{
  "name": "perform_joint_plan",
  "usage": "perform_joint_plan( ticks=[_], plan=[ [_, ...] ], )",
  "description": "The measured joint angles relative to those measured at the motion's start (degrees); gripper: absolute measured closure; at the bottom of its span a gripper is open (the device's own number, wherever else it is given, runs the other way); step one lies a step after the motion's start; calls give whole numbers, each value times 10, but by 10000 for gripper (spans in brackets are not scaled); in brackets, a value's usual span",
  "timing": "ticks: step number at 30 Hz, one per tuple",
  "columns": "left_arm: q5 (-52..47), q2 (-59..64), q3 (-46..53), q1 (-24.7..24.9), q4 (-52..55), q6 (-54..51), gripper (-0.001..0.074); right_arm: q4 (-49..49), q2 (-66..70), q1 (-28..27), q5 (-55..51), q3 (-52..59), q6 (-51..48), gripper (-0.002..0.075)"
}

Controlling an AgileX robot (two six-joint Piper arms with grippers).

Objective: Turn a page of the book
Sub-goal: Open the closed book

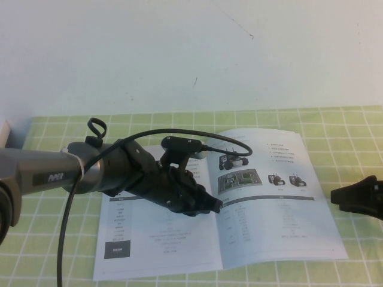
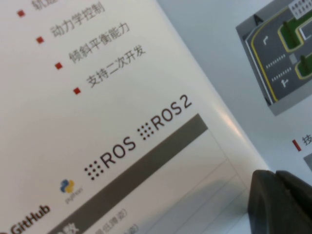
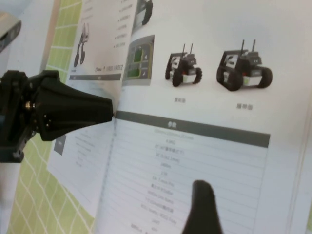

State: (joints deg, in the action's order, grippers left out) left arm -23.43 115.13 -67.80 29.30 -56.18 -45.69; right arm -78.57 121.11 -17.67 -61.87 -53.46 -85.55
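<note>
Book lies open flat on the green-checked worktop, left gripper fingers together pressing near the spine, right gripper off the right edge with fingers apart; risk: released page springs back if left lifts.

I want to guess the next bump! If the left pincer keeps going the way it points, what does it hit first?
Probably the book: the left pincer points down at the fold, on the right-hand page. The right pincer waits farther right.
</note>
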Motion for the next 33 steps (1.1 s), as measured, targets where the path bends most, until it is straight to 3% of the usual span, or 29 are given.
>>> perform_joint_plan(
  ticks=[13, 21, 27, 33],
  plan=[
    [1, 0, 0, 0, 1, 0, 739, 47, 0, 50, 18, -12, 1, 252],
    [1, 0, 0, 0, 5, -10, 739, 172, 4, 57, -31, -113, 61, 412],
    [1, 0, 0, 0, 10, -10, 739, 162, 4, 57, -46, -157, 94, 533],
    [1, 0, 0, 0, 13, -11, 739, 239, 4, 57, -46, -190, 181, 582]
  ],
)
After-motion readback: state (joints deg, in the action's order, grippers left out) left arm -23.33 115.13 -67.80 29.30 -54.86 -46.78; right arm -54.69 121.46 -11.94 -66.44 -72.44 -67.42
